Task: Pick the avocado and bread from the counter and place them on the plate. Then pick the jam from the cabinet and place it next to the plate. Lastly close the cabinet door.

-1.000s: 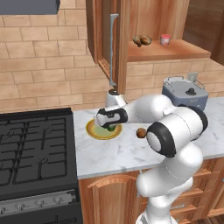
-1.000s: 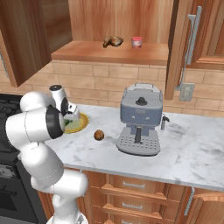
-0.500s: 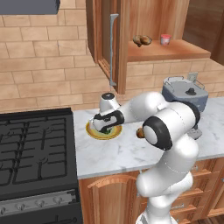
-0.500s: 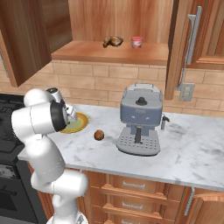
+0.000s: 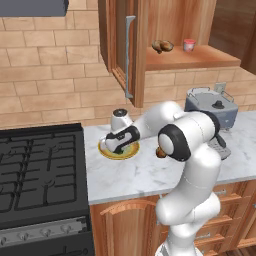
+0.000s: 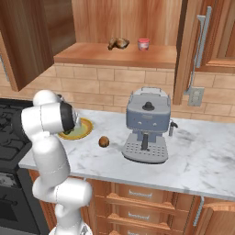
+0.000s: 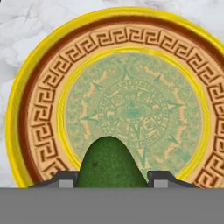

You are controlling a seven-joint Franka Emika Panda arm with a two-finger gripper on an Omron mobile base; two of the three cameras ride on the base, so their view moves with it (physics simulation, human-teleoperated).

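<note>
Your arm reaches left and down, wrist bent low over the plate (image 5: 131,151) on the counter (image 5: 130,175). Your gripper (image 7: 113,180) is clamped on the avocado (image 7: 110,165), held just above the plate's green centre. Bread (image 6: 104,142) sits on the counter beside the plate; jam (image 6: 143,44) on the cabinet shelf (image 6: 137,55).

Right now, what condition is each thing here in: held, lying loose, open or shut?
gripper: shut on the avocado, above the plate
avocado: held between the fingers
plate: on the counter, nothing lying on it
bread: loose on the counter
jam: on the cabinet shelf
cabinet door: open
</note>
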